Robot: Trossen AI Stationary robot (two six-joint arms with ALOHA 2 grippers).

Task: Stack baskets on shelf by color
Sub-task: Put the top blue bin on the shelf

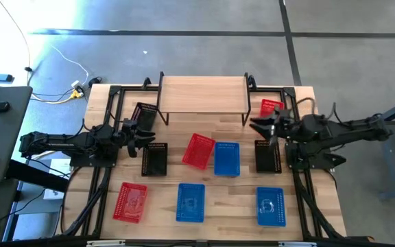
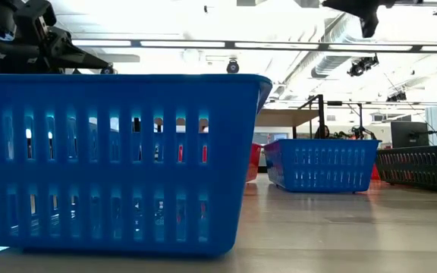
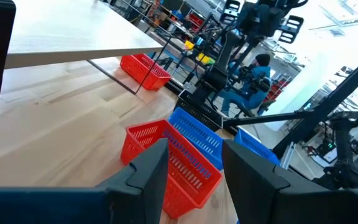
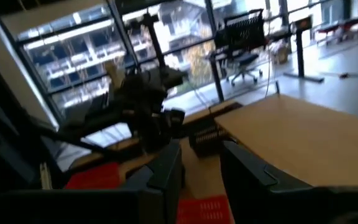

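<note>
Baskets lie scattered on the table, none on the shelf (image 1: pixel 203 92) yet: red basket (image 1: pixel 199 150) tilted mid-table, touching a blue basket (image 1: pixel 227 158); black baskets at (image 1: pixel 154 159), (image 1: pixel 267 156) and (image 1: pixel 145 113); front row holds one red (image 1: pixel 130 202) and two blue (image 1: pixel 190 202), (image 1: pixel 270 206); another red (image 1: pixel 271 107) sits by the shelf's right legs. Judgement: thin perforated plastic, light, slightly flexible, smooth; best pinched over one rim wall, since the base offers no hold. They look alike, so should nest. Left gripper (image 1: pixel 142 130) hovers left of the shelf, jaws apart, empty. Right gripper (image 1: pixel 265 125) hovers right of it, jaws apart, empty.
</note>
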